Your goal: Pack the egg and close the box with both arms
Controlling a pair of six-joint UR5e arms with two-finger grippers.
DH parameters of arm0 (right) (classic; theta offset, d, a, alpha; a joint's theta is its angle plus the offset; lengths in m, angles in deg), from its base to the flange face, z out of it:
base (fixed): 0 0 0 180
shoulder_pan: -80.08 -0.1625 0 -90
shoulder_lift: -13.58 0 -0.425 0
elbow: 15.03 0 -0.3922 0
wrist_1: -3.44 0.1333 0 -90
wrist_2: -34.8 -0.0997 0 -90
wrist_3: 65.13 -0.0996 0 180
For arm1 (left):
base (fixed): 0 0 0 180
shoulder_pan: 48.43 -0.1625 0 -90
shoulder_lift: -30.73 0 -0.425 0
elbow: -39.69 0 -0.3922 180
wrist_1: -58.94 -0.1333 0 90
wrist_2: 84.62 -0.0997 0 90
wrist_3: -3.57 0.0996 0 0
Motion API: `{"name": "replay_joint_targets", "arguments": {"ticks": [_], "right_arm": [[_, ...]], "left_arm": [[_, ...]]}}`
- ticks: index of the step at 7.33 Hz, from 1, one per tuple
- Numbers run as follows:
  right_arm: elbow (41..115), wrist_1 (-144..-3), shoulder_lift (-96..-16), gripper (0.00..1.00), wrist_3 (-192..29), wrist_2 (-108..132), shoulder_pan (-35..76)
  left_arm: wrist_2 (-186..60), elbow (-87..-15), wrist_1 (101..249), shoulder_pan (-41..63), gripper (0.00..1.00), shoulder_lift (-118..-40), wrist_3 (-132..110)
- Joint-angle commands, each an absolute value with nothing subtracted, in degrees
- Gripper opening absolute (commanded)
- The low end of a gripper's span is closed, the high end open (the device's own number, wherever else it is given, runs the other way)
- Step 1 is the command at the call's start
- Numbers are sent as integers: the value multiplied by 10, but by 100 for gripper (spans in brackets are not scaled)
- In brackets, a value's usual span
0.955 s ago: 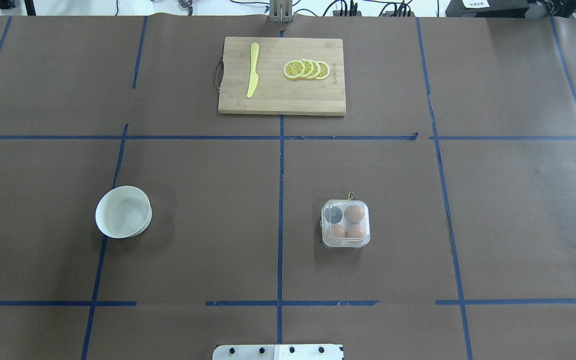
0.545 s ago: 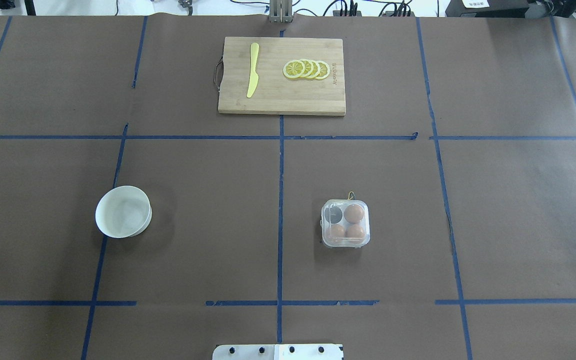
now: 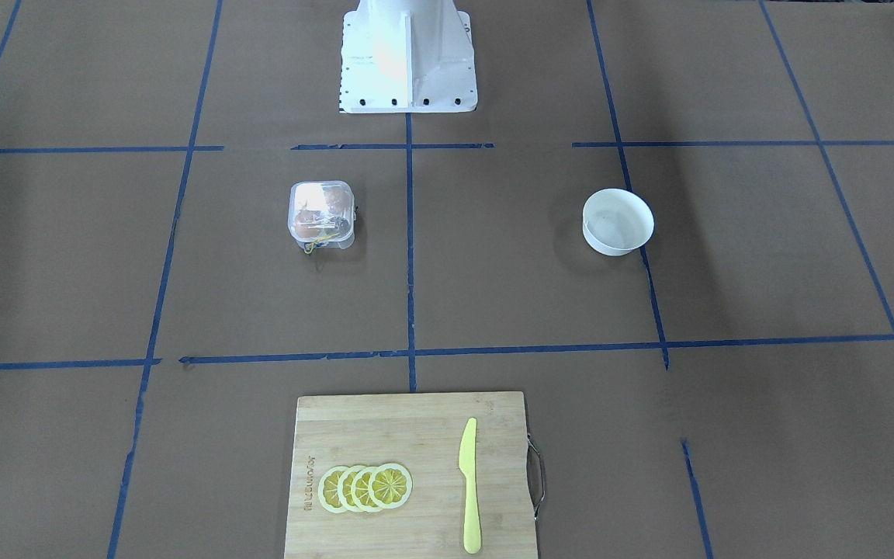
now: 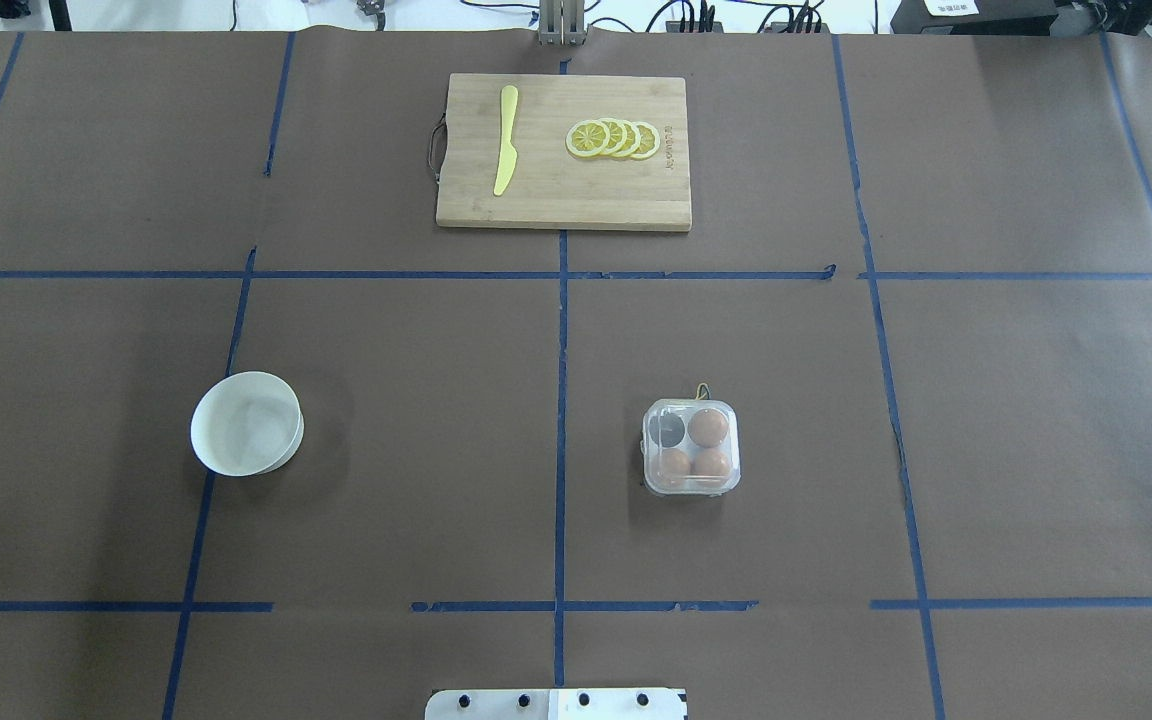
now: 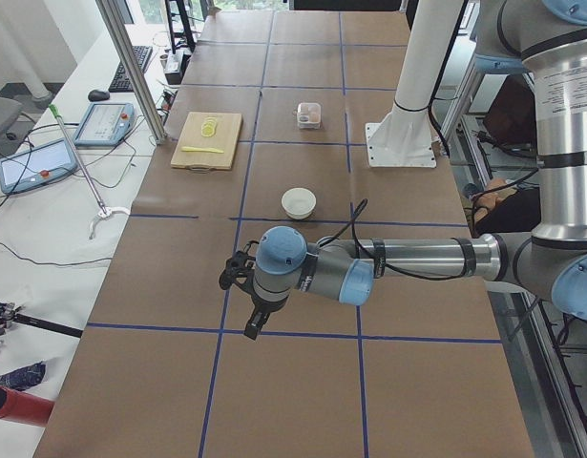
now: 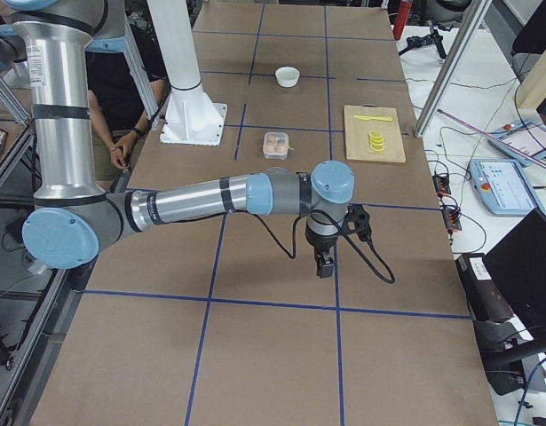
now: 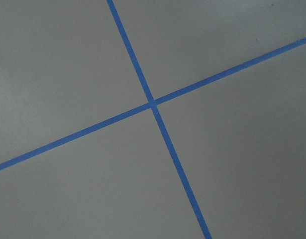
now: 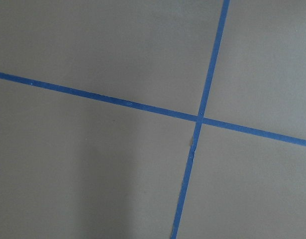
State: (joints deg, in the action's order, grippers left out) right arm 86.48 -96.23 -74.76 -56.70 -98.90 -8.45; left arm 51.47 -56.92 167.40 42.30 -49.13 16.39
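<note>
White base [image 4: 556,703] = ref pt for all below.

Nearest: box [image 4: 691,447], just fwd of base and a bit to robot's R side, flat on the brown table [image 4: 416,500]. 3 eggs [image 4: 708,428] sit in 3 of its 4 cells. The 4th cell, far corner on the side twd base's centreline, shows dark and bare. Clear lid looks down over the cells, w/ glare across the top in the front-facing view [image 3: 322,213]; can't tell if latched. Yellow string [image 4: 703,387] pokes out at the box edge away from base.

Next out: white bowl [image 4: 246,423], fwd of base and well to robot's L side, well apart from box, nothing seen inside.

Further: wooden board [image 4: 564,150], straight ahead of base near table's far edge. On it a yellow knife [image 4: 506,140] on the L half and overlapping lemon slices [image 4: 614,139] on the R half, apart from each other.

Furthest, out sideways: L gripper [image 5: 251,327] hangs pointing down over the table far to base's L, beyond bowl, nothing seen in it. R gripper [image 6: 324,264] hangs likewise far to base's R, beyond box. Both show only in the side views, so can't tell if fingers are spread or pressed together. Each wrist cam sees only brown paper and a blue tape cross [image 7: 153,103].
</note>
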Motion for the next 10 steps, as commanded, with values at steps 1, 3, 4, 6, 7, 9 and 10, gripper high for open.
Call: {"name": "replay_joint_targets", "arguments": {"ticks": [1,3,4,6,7,9,10], "right_arm": [[873,-961,-769,100,-575,-984,-84],[870,-961,-774,100,-576,-987,-84],[882,-961,-785,100,-570,-998,-84],[897,-960,-797,100,-570,-1001,-84],[896,-960,-797,100,-575,-1001,-84],[897,-963,-808,100,-575,-1003,-84],[893,-963,-809,100,-575,-1000,-80]], "left_arm": [[512,-557,1704,424,100,-490,163],[512,-551,1704,424,100,-495,163],[511,-539,1704,422,100,-499,163],[513,-538,1705,422,100,-497,158],[516,-543,1706,423,100,-490,156],[513,-526,1705,421,100,-507,62],[513,-523,1705,421,100,-511,56]]}}
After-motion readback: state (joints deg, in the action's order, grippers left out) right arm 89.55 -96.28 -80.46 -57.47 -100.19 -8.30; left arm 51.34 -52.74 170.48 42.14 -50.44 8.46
